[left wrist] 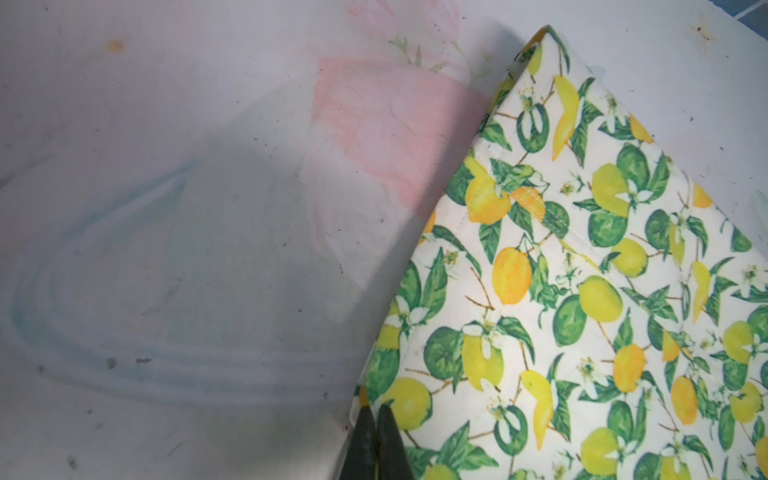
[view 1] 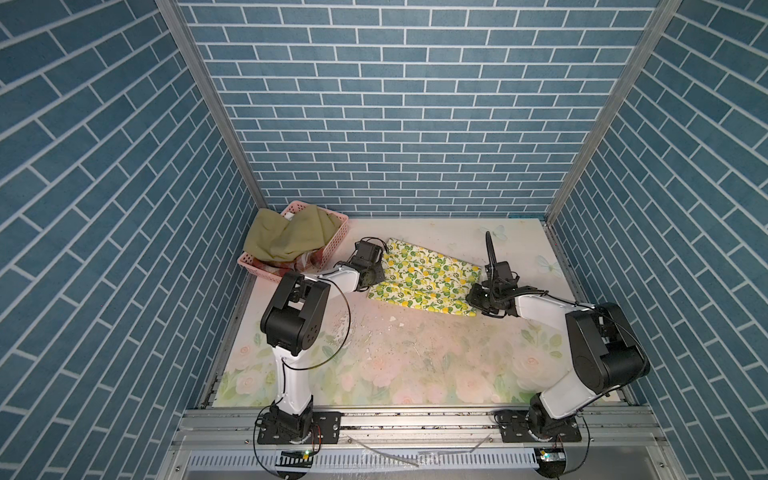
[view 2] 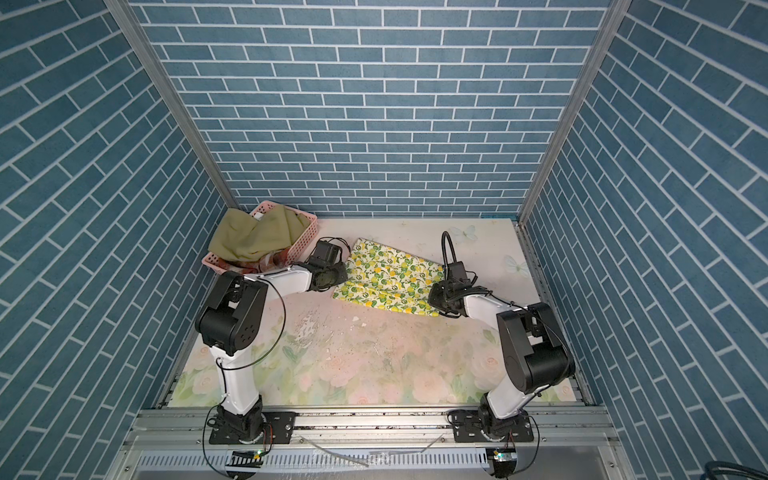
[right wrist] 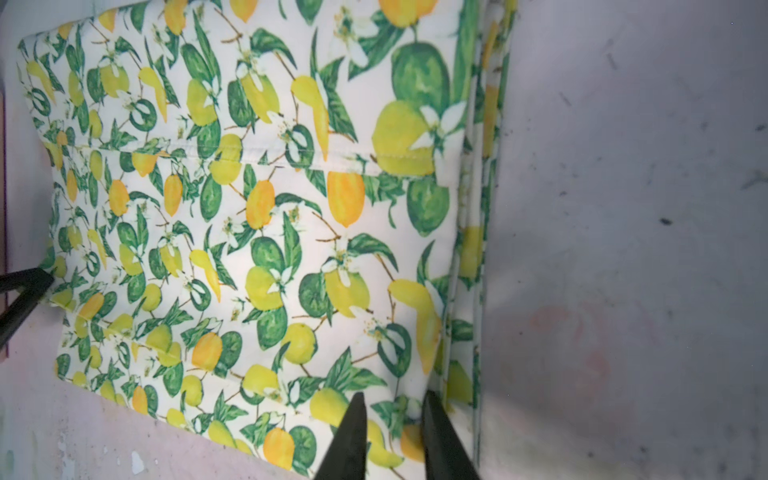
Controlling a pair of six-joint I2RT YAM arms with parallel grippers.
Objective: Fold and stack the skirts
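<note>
Two fingers of the left gripper (left wrist: 376, 409) are pinched together on a corner of the white lemon-and-leaf print cloth skirt (left wrist: 582, 291); the right gripper (right wrist: 394, 397) straddles its opposite edge, jaws apart. It lies folded on the faded rose-printed table covering (view 1: 415, 357), near a pink perforated plastic basket (view 1: 337, 237) holding a plain olive green skirt (view 1: 286, 239).

Bright, even light; top views sharp but bowed at edges, wrist views softer, grey shadow on table covering (left wrist: 232, 249).

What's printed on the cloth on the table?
White cloth skirt: yellow lemons, green leaves; clearest in right wrist view.
</note>
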